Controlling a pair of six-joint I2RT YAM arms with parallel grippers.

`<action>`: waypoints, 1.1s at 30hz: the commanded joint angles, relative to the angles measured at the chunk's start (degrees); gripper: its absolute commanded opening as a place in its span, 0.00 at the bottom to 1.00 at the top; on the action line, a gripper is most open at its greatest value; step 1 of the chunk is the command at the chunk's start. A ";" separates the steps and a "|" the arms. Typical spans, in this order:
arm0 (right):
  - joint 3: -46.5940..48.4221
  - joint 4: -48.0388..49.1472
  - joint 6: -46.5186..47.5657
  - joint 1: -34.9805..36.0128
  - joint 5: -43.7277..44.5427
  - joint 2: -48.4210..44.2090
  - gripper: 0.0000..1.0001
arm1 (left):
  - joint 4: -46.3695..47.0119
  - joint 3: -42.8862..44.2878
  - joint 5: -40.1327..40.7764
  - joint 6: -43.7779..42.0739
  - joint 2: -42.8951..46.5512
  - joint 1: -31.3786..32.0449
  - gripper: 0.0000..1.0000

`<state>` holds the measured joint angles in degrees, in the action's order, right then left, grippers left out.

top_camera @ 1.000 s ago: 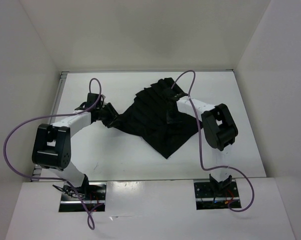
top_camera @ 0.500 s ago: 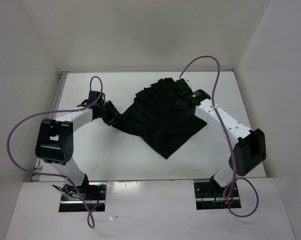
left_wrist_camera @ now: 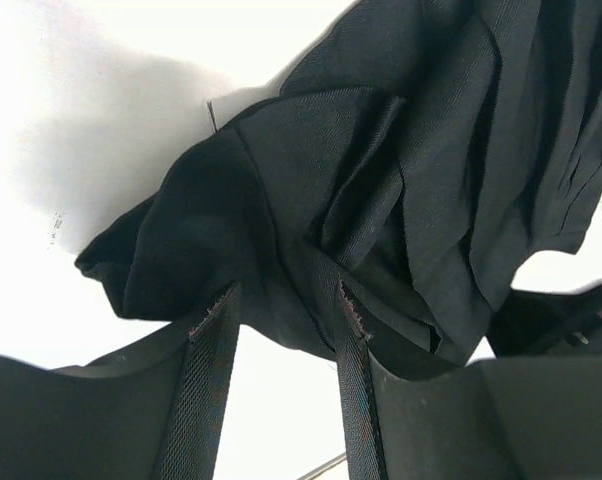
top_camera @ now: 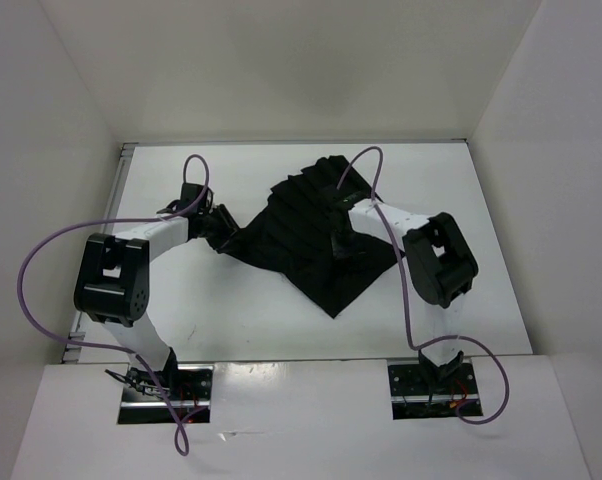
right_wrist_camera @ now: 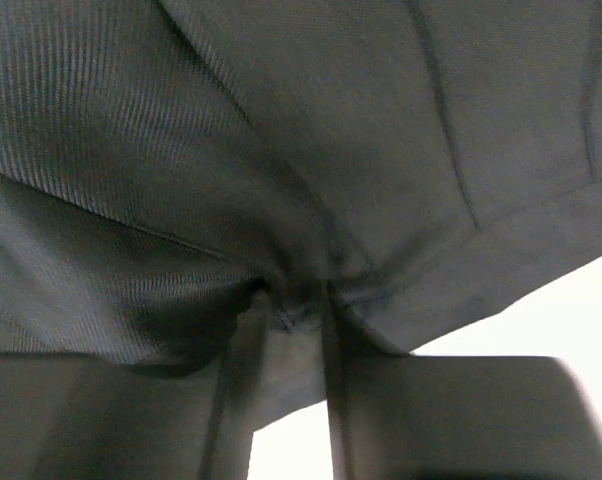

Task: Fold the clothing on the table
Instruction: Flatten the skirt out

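The black clothing (top_camera: 301, 235) lies wrinkled in a diagonal spread on the white table (top_camera: 231, 315). My left gripper (top_camera: 219, 228) is at its left corner. In the left wrist view the clothing (left_wrist_camera: 381, 150) bunches across the tips of the left gripper (left_wrist_camera: 281, 305), whose jaws stand apart with white table showing between them. My right gripper (top_camera: 343, 230) is over the garment's right half. In the right wrist view the clothing (right_wrist_camera: 281, 120) fills the frame and puckers toward the right gripper (right_wrist_camera: 289, 310). Its jaws are slightly apart with a small fold between the tips.
White walls (top_camera: 281, 70) enclose the table on three sides. A metal edge strip (top_camera: 121, 200) runs along the left side. Purple cables (top_camera: 41, 260) loop off both arms. The right arm's black elbow (top_camera: 439, 258) hangs over the table's right part.
The right arm's elbow swung out to the right and has come back in, its gripper staying over the clothing. The left arm and the garment have hardly moved.
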<state>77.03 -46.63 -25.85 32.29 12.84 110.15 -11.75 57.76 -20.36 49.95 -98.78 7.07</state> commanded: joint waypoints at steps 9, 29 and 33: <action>3.38 -5.21 -3.06 3.04 5.44 -16.00 0.00 | 0.94 1.83 0.06 -0.03 -1.06 0.22 0.48; 12.07 -10.60 -3.70 3.57 9.75 -9.35 0.56 | 1.55 5.27 0.06 0.58 -4.49 1.27 0.48; 15.24 -7.52 -1.66 3.57 9.04 -1.97 0.56 | 3.13 5.26 0.58 1.11 -8.08 2.59 0.44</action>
<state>89.80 -58.00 -29.32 35.33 20.12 104.29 -10.70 62.15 -20.12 50.11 -103.79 8.38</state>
